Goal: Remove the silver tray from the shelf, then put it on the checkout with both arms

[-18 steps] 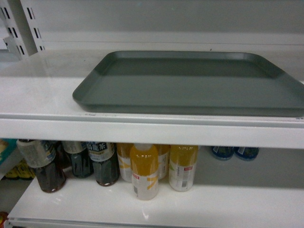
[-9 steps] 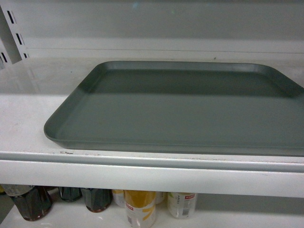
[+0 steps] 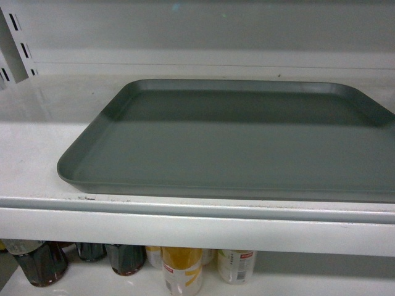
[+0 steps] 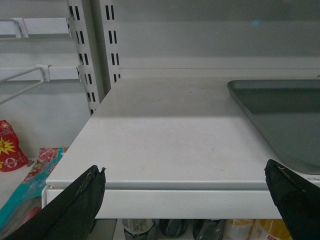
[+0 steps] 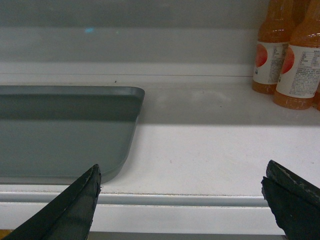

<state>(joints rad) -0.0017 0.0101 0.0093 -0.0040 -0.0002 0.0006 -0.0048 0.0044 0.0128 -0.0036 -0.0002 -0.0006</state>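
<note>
The silver tray [image 3: 234, 142] lies flat on the white shelf [image 3: 31, 166], its front rim near the shelf's lip. In the left wrist view the silver tray [image 4: 285, 115] shows at the right, and my left gripper [image 4: 185, 175] stands open before the shelf [image 4: 165, 130], left of the tray's corner. The right wrist view has the silver tray [image 5: 60, 130] at the left, with my right gripper [image 5: 182, 172] open in front of the shelf [image 5: 215, 145], just right of the tray's corner. Neither gripper shows in the head view. The checkout is out of view.
Dark and yellow bottles [image 3: 182, 271] stand on the lower shelf board. Orange drink bottles [image 5: 290, 55] stand on the tray's shelf at the back right. Slotted uprights [image 4: 87, 55] and snack bags [image 4: 10, 150] are at the left.
The head view moved closer between one second and half a second ago, so the tray looks larger and the lower bottles sank to the frame's edge. Since then nothing has shifted.
</note>
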